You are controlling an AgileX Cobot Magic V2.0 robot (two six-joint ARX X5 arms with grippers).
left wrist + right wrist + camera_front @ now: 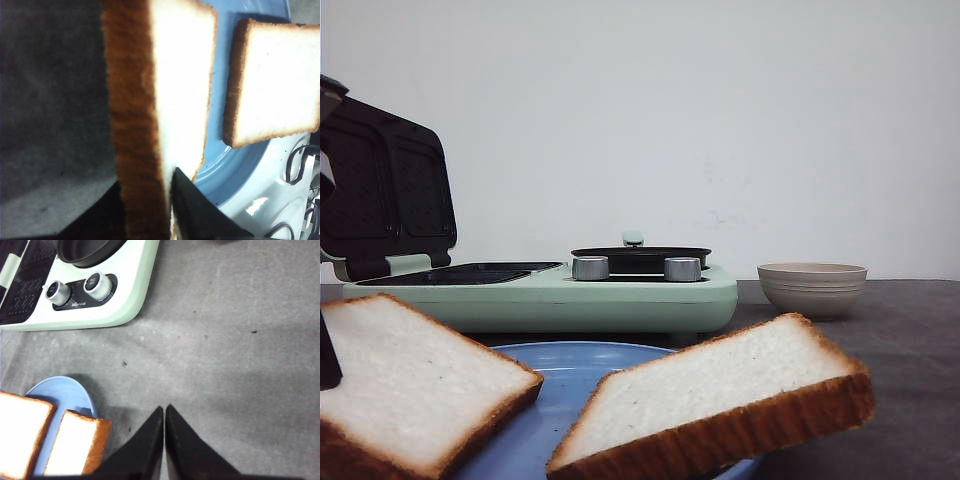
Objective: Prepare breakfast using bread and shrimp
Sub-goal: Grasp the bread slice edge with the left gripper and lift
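Observation:
Two slices of white bread show. My left gripper (161, 200) is shut on one slice (150, 95), seen edge-on between the black fingers (200, 217). In the front view this slice (410, 385) sits tilted at the left rim of the blue plate (565, 365). The other slice (720, 395) leans on the plate's right side, also seen as the flat slice (277, 80). My right gripper (164, 411) is shut on nothing, over bare grey table beside the plate (75, 392) and the slices (75, 445). The shrimp is out of view.
A mint-green sandwich maker (620, 295) stands behind the plate, its black lid (385, 190) open at the left, with two silver knobs (590, 267) and a black pan (640, 257). A beige bowl (812, 288) stands at the right; its inside is hidden.

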